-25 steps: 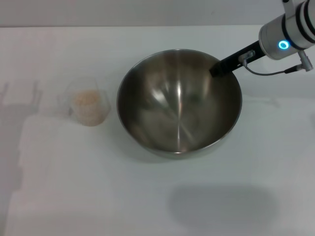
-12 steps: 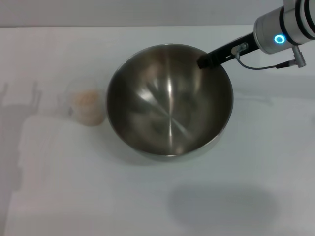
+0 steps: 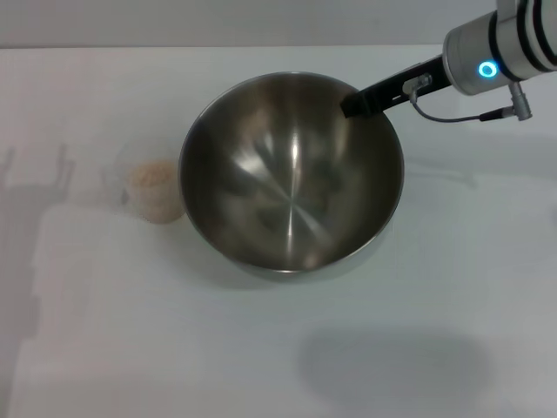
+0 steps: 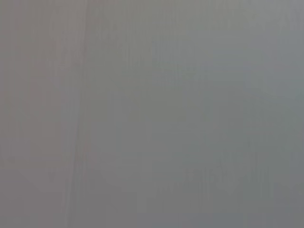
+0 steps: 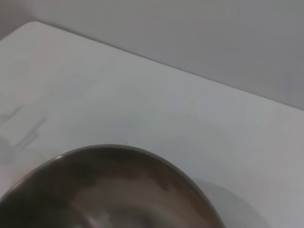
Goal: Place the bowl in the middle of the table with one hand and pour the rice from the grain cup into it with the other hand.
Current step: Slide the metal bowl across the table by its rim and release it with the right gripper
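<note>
The large steel bowl (image 3: 291,170) is in the middle of the white table (image 3: 452,287) in the head view. My right gripper (image 3: 354,105) comes in from the far right and is shut on the bowl's far right rim; one black finger shows inside the rim. The right wrist view shows the bowl's rim (image 5: 109,156) close up. The clear grain cup (image 3: 153,190) stands just left of the bowl, with the pale rice (image 3: 153,174) inside. The bowl's left rim is right beside the cup; I cannot tell whether they touch. My left gripper is out of view.
The table's far edge (image 3: 174,46) meets a grey wall at the back. The left wrist view shows only a flat grey surface (image 4: 152,114). Faint shadows lie on the table at the left (image 3: 35,174) and at the front (image 3: 392,366).
My right gripper has carried the bowl leftward and slightly farther back; the bowl's left rim now reaches the grain cup. The cup has stayed in place.
</note>
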Robot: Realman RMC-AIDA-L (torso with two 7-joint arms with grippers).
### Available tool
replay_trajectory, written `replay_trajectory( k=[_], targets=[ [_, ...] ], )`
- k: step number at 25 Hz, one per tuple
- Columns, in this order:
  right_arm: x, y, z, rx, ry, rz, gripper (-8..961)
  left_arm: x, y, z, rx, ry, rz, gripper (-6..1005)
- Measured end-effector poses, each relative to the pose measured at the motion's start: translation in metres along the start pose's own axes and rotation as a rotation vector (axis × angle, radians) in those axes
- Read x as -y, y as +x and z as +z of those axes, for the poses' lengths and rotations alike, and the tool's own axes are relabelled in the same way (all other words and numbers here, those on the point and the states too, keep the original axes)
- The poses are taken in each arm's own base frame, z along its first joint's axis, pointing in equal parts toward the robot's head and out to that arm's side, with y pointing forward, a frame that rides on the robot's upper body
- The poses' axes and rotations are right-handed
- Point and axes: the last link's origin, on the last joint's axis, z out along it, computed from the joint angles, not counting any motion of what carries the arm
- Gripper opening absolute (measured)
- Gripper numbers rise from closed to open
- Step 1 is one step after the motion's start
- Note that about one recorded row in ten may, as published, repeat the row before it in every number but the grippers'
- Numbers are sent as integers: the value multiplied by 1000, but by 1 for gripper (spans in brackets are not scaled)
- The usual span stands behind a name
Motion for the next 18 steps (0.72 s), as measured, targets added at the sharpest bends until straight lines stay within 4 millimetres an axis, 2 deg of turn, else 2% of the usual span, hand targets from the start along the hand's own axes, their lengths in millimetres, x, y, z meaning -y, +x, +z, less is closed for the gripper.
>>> replay_trajectory(
  k=[10, 18],
  targets=[
    [2, 4, 12, -6, 2, 17, 32, 0, 0, 0, -1, 1, 0, 674],
    [-3, 6, 21, -44, -9, -7, 31, 0, 0, 2, -2, -1, 1, 671]
  ],
)
